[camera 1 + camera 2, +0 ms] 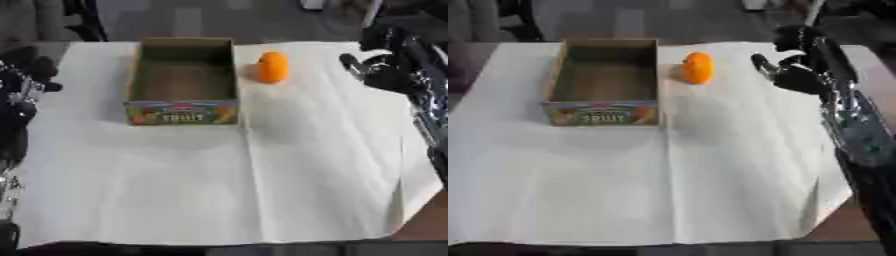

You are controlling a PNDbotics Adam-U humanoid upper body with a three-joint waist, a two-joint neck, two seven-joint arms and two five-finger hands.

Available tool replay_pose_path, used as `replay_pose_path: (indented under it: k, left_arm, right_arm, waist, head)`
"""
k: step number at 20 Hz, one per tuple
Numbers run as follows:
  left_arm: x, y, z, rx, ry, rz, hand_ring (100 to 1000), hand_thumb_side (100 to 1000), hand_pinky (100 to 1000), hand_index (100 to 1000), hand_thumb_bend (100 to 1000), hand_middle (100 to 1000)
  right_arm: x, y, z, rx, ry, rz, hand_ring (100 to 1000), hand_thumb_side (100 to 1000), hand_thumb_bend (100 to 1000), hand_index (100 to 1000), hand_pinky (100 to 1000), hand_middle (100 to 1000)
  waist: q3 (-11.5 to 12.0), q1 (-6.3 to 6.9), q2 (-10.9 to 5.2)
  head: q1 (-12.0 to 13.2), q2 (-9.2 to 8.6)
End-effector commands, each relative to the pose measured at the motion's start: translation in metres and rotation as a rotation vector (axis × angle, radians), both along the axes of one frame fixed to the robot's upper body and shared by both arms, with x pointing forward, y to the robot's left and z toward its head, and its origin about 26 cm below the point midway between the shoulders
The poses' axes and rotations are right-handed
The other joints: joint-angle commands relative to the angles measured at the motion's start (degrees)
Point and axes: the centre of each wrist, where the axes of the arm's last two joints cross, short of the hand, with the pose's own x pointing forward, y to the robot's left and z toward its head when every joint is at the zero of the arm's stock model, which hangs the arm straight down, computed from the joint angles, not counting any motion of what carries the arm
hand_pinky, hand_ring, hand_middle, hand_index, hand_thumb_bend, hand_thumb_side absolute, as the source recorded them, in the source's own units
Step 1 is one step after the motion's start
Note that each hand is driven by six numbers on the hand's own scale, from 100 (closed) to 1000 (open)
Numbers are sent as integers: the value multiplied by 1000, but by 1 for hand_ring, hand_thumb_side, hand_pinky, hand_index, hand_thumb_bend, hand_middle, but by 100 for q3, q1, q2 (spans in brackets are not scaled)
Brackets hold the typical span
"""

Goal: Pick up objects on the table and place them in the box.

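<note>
Orange fruit [697, 67] sits near right hand [798, 75], beside box [605, 112].

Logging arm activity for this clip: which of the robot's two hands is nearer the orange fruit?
The right hand, hanging just right of the orange fruit beside the box. The left hand sits at the table's far left edge, beyond the box.

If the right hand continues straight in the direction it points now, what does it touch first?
Probably the orange fruit. The right hand points left toward it across bare white cloth; the box lies beyond. Height is unclear.
</note>
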Motion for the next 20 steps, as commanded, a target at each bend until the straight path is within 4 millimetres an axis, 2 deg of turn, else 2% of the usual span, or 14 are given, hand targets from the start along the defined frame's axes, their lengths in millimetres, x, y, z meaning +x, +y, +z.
replay_pose_path:
  k: [1, 15, 20]
  left_arm:
    - [0, 4, 9, 16, -28, 4, 668, 404, 618, 730, 576, 594]
    - [0, 4, 9, 15, -27, 4, 670, 405, 619, 730, 572, 594]
    - [0, 4, 9, 16, -26, 0, 671, 405, 619, 730, 572, 594]
  right_arm:
    - [0, 0, 14, -6, -37, 14, 759, 185, 431, 790, 636, 661]
    - [0, 0, 15, -12, -37, 16, 761, 184, 426, 791, 637, 664]
    - [7, 0, 21, -56, -39, 22, 762, 180, 430, 794, 640, 672]
  waist:
    - [-6, 3, -78]
    - [1, -10, -78]
    - [14, -16, -86]
  head:
    - [-14, 35]
    - [-14, 35]
    - [-27, 35]
